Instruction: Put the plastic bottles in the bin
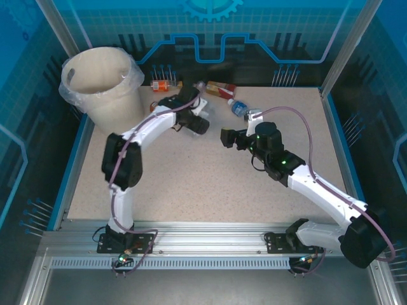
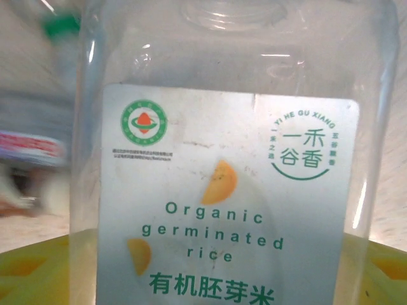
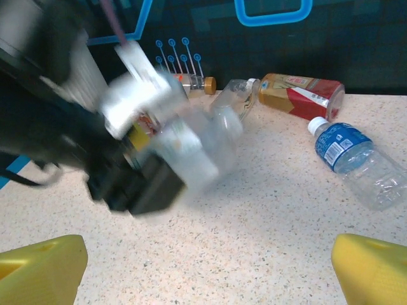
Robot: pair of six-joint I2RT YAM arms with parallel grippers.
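- Right wrist view, nearest me: my right gripper (image 3: pixel 210 273) is spread wide, its yellow fingers (image 3: pixel 38 267) at the lower corners of the frame. Nothing is between them. It hovers over bare table (image 3: pixel 267 216) with room to reach.
- Left wrist view: my left gripper (image 2: pixel 210 267) is clamped across the body of a clear held bottle (image 2: pixel 222 190) with a green-lettered rice label. I judge the grip ready for carrying.
- Top external view, upper centre: four more plastic bottles (image 1: pixel 221 89) lie by the far edge, close to the back wall.
- Upper left: the bin (image 1: pixel 102 82) stands beyond the left arm, mouth open. Its rim sits high, so the held bottle must clear it.
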